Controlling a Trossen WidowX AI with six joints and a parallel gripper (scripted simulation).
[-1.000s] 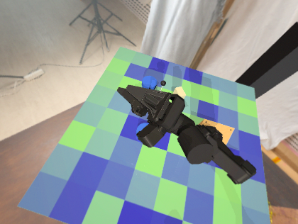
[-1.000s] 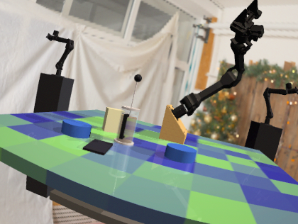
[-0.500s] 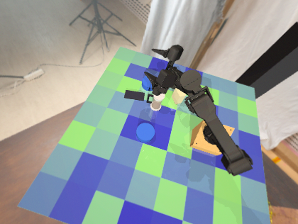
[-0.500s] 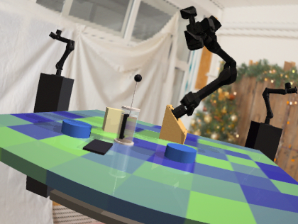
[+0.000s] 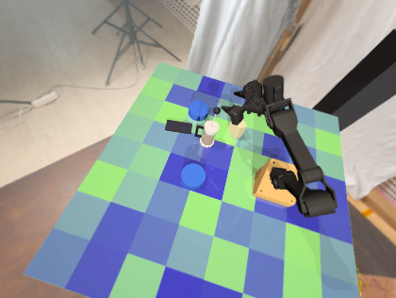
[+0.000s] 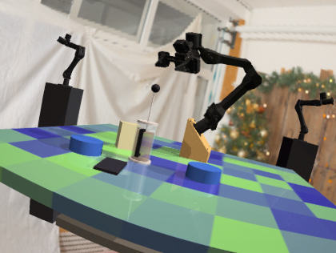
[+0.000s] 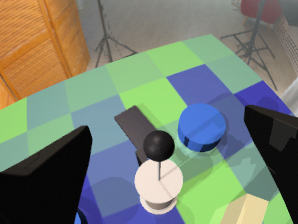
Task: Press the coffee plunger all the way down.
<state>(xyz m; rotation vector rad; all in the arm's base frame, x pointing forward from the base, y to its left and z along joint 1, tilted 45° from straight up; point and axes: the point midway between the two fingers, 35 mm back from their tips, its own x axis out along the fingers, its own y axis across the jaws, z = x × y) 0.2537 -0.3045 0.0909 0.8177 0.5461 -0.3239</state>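
Observation:
The coffee press (image 5: 207, 137) (image 6: 147, 140) (image 7: 158, 181) stands upright, a clear cylinder with a pale lid and a dark handle. Its plunger is raised: the black knob (image 5: 217, 110) (image 6: 155, 88) (image 7: 159, 146) sits on a thin rod high above the lid. My gripper (image 5: 229, 101) (image 6: 158, 59) (image 7: 169, 123) is wide open and empty. It is above the knob's height, with nothing touching the press. In the wrist view the knob shows between the two fingers, a little below the line of their tips.
A blue cylinder (image 5: 198, 110) (image 6: 86, 145) (image 7: 201, 125) and a dark flat slab (image 5: 178, 126) (image 6: 110, 166) (image 7: 134, 125) lie near the press. A cream block (image 5: 237, 130) (image 6: 126, 135) (image 7: 248, 210) stands close beside it. Another blue cylinder (image 5: 193, 176) (image 6: 203, 173) stands towards the wooden wedge (image 5: 271, 191) (image 6: 194, 146) at my base.

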